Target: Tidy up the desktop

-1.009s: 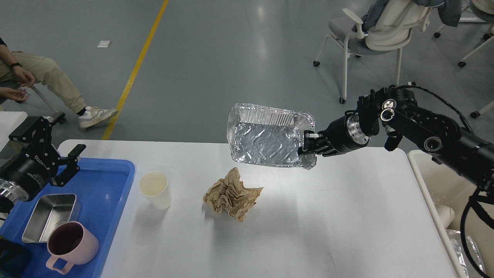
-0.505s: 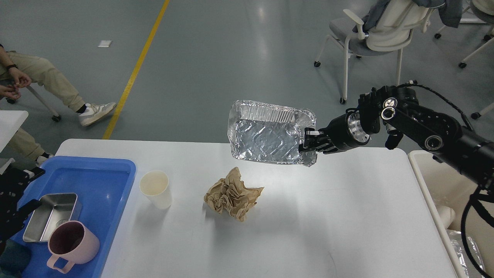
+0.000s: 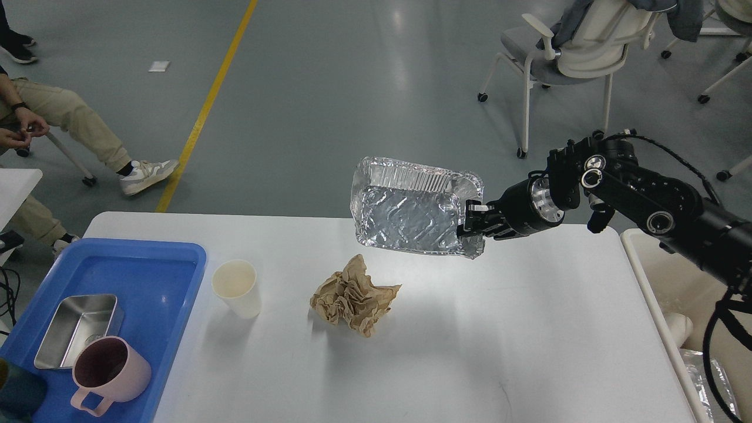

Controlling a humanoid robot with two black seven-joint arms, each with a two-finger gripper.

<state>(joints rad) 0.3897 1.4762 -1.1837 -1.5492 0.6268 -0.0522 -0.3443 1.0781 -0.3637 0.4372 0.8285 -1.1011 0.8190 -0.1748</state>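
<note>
The white desktop (image 3: 517, 329) fills the lower part of the head view. My right gripper (image 3: 468, 220) reaches in from the right and is shut on the right rim of a crinkled foil tray (image 3: 411, 208), holding it tilted in the air above the table's far edge. A crumpled brown paper ball (image 3: 354, 296) lies near the middle of the table. To its left stands a cream paper cup (image 3: 237, 288), upright. My left gripper is out of view.
A blue tray (image 3: 153, 276) at the left holds a steel box (image 3: 79, 329) and a pink mug (image 3: 108, 373). A beige bin (image 3: 646, 276) with foil scraps sits off the table's right edge. Beyond are a seated person (image 3: 64, 126) and office chairs (image 3: 576, 53).
My left arm has drawn back out of the view at the left. The foil tray in my right gripper has shifted slightly right and down.
</note>
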